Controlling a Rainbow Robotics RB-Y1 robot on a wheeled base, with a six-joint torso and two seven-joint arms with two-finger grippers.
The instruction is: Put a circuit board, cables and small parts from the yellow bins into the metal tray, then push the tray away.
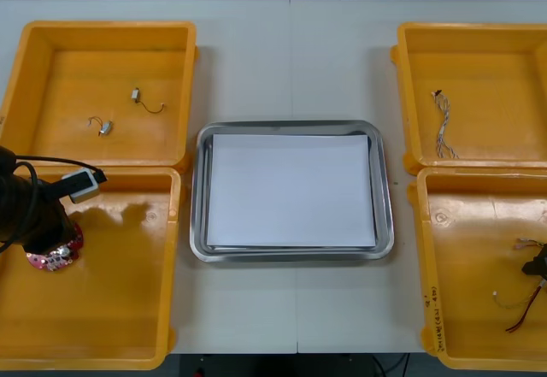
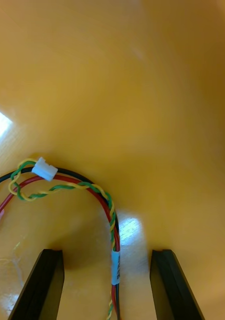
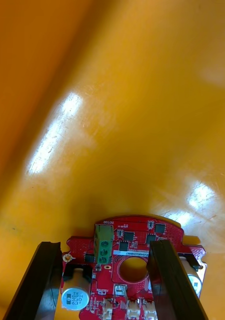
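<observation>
The left fingers (image 3: 42, 272) stand apart, low over the round red circuit board (image 3: 135, 237) in the near left yellow bin (image 1: 111, 309). The right fingers (image 2: 42, 280) stand apart too, with a red and yellow cable (image 2: 111, 215) between them, in the near right bin (image 1: 479, 223). The metal tray (image 1: 198, 197) sits between the bins.

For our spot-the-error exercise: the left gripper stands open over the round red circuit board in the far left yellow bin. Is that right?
Not quite. The front view shows the round red circuit board in the near left yellow bin, not the far one. The rest holds: the left gripper stands open over it.
</observation>
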